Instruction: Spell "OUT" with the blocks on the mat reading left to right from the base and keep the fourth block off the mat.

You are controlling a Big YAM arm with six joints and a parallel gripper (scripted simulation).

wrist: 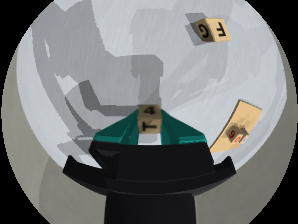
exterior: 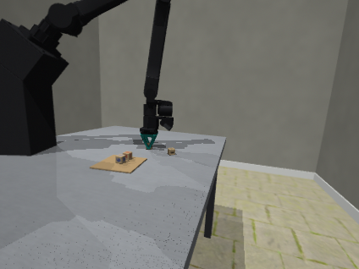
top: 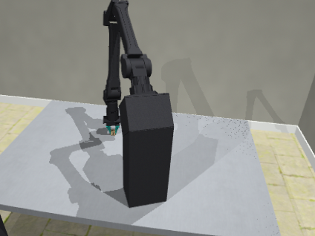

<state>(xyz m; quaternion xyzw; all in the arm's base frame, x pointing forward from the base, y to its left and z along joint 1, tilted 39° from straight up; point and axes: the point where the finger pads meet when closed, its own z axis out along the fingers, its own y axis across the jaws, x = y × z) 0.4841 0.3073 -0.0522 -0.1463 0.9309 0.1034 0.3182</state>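
"Plain grey walls rise behind the pale grey bench (top: pixel 223 193) (exterior: pixel 127 203) (wrist: pixel 110 40). Where's the T block (top: pixel 113 133) (exterior: pixel 151 147) (wrist: pixel 149 119)?"

"Between the teal fingertips. The end effector (top: pixel 112 130) (exterior: pixel 149 148) (wrist: pixel 149 113) has it pinched, a T on one visible face and a 4 on another."

"Touching the bench?"

"Can't tell; it's low, close to the surface."

"And the wooden mat (exterior: pixel 102 165) (wrist: pixel 247 111)?"

"At eight o'clock from the fingertips in the exterior view, three o'clock in the wrist view. Two small blocks (exterior: pixel 120 159) (wrist: pixel 233 133) stand on it, close together; I can't read their top letters for certain."

"That leaves one."

"The block marked G and F (exterior: pixel 171 151) (wrist: pixel 215 30) sits off the mat, on the bench: one o'clock from the T block in the wrist view, three o'clock in the exterior."
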